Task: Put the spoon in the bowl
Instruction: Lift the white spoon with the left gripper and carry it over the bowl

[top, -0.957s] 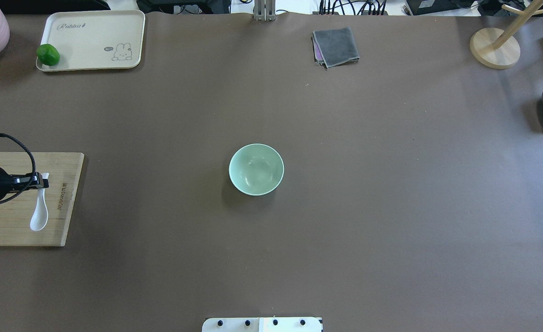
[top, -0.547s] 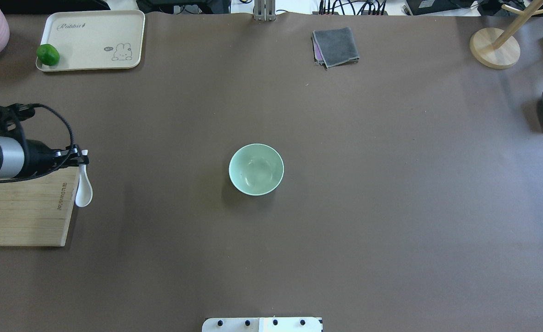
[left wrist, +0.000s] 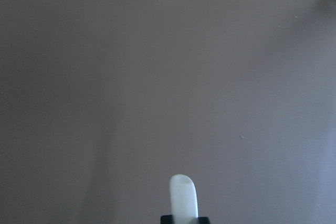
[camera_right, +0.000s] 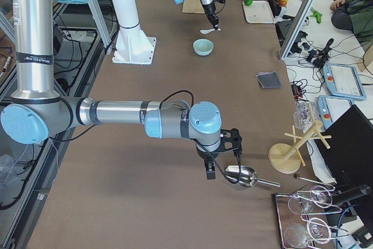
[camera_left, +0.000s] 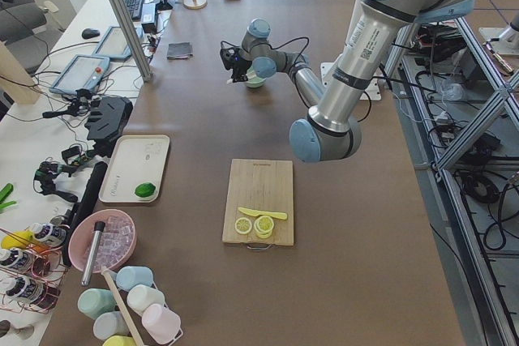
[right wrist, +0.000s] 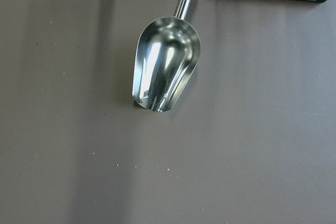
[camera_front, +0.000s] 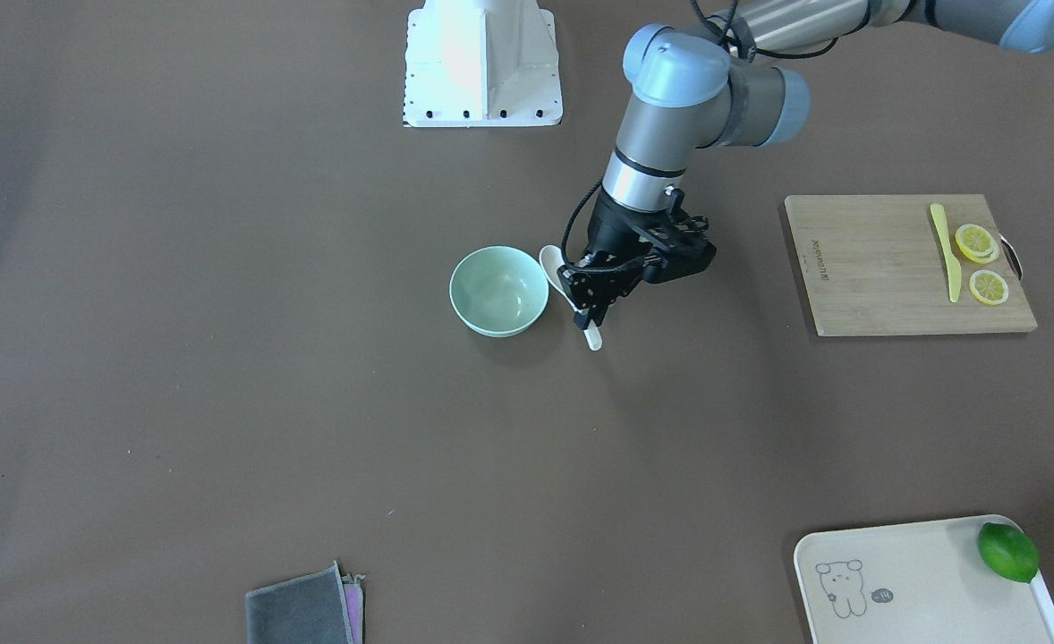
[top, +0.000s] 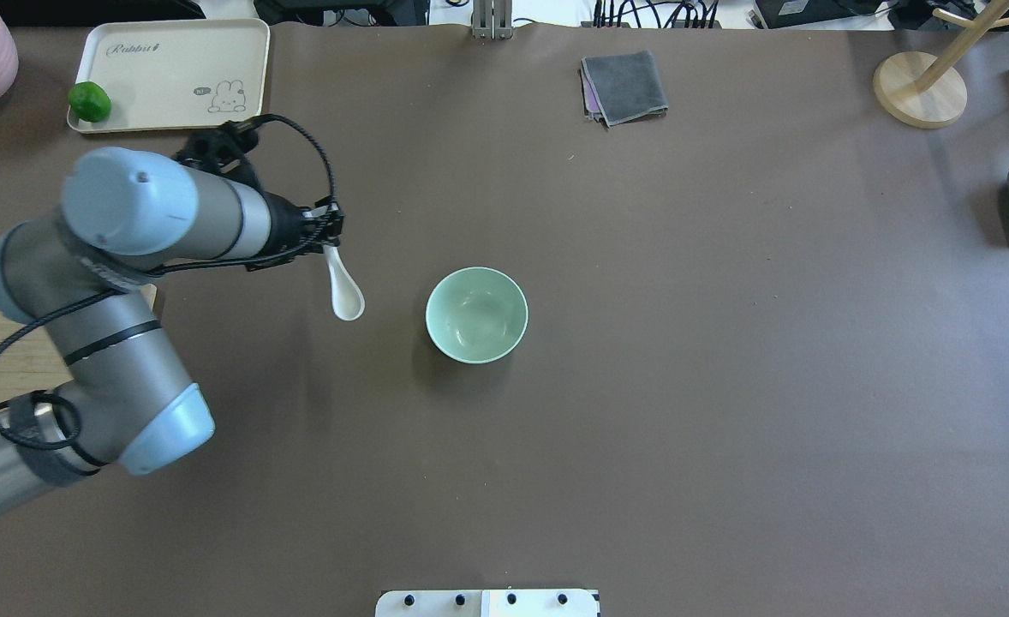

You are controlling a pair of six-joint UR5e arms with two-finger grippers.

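My left gripper (top: 328, 236) is shut on the handle of the white spoon (top: 346, 294) and holds it above the table. The spoon's scoop points toward the robot's side. The pale mint-green bowl (top: 476, 314) stands upright and empty in the middle of the table. The spoon is just left of the bowl and apart from it. In the front-facing view the spoon (camera_front: 552, 266) hangs beside the bowl (camera_front: 498, 291). The left wrist view shows only the handle tip (left wrist: 184, 198). My right gripper (camera_right: 218, 170) hovers over a metal scoop (right wrist: 165, 69); I cannot tell whether it is open or shut.
A wooden cutting board (camera_front: 885, 268) with a yellow knife (camera_front: 944, 253) and lemon slices lies at the table's left end. A cream tray (top: 170, 73) with a lime, a grey cloth (top: 624, 86) and a wooden stand (top: 920, 90) stand along the far edge.
My left arm has lifted the spoon off the cutting board and carried it right, toward the bowl. The bowl has not moved.
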